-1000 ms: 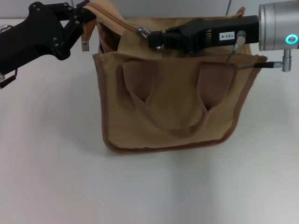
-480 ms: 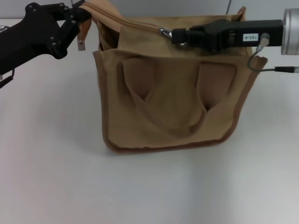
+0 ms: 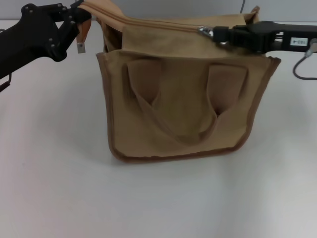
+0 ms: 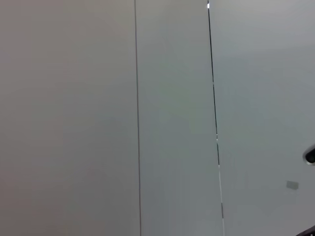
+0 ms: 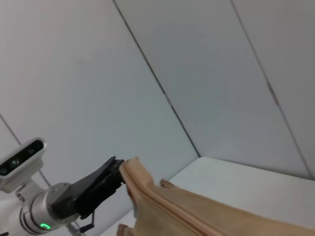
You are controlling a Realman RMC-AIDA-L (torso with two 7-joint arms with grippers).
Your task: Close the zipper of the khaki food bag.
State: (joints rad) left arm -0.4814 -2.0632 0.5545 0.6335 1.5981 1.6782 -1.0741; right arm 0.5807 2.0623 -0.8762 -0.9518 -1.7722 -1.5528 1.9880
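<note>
- While the right gripper [image 3: 218, 33] pinches the silver pull tab [image 3: 204, 30], the zipper [image 3: 158, 25] looks mostly closed; the slider sits near the bag's right end.
- Next move, I judge: draw it on along the tape to the end stop.
- Left gripper [image 3: 79, 14] is clenched on the khaki food bag [image 3: 178, 99] at its left top corner, tensioning it.
- Both arms reach in level from opposite sides over the white table [image 3: 49, 188].

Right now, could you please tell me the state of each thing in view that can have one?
khaki food bag: upright on the table, handles hanging down its front.
zipper: closed most of the way, slider near the bag's right end.
left end effector: shut on the bag's left top corner.
right end effector: shut on the zipper pull.
</note>
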